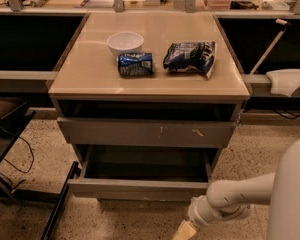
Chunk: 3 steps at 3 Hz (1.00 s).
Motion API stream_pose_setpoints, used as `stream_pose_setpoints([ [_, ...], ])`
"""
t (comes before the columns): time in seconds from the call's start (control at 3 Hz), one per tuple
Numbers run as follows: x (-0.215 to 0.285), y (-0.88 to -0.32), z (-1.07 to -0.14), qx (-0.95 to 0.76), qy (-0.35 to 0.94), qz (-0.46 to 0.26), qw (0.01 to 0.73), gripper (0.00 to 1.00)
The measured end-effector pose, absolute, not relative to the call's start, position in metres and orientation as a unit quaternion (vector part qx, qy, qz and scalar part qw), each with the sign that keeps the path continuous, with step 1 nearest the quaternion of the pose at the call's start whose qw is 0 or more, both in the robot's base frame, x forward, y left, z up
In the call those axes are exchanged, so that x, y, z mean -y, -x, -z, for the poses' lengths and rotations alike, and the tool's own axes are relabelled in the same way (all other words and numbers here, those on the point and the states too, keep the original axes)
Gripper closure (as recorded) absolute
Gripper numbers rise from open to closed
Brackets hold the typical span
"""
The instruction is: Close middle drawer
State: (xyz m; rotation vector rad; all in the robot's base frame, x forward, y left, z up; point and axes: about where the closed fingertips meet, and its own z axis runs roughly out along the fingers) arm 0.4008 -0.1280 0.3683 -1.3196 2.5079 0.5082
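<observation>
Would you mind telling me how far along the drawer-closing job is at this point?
Nothing is finished: the middle drawer stands pulled out, its grey inside showing. In hand: the claw is low by the right end of the drawer front, contact unclear. Left: pushing the drawer fully into the cabinet.

- Floor [140, 219] before the middle drawer [140, 188]: open speckled ground, your widest lane.
- Hand [184, 231]: low at the bottom edge, just below the drawer front's right end, with nothing between the two.
- Left flank: a black frame leg [57, 204] slants close beside the drawer's left corner, so passage there is tight.
- Above: the scratched drawer front [145, 132] roofs the rear of the open cavity.
- Right flank: your white arm [240, 196] fills that side.
- Table [90, 81]: bowl [125, 42], can [135, 64] and bag [190, 57] crowd its middle.
</observation>
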Motion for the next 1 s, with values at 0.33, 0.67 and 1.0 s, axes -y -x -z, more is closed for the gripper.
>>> stream_pose_setpoints([
  [0.33, 0.125, -0.428, -0.38, -0.863, 0.455, -0.17, 0.139, 0.0],
  [0.67, 0.119, -0.464, -0.394, -0.863, 0.458, -0.16, 0.143, 0.0],
  [1.0, 0.119, -0.463, -0.394, -0.863, 0.458, -0.16, 0.143, 0.0],
])
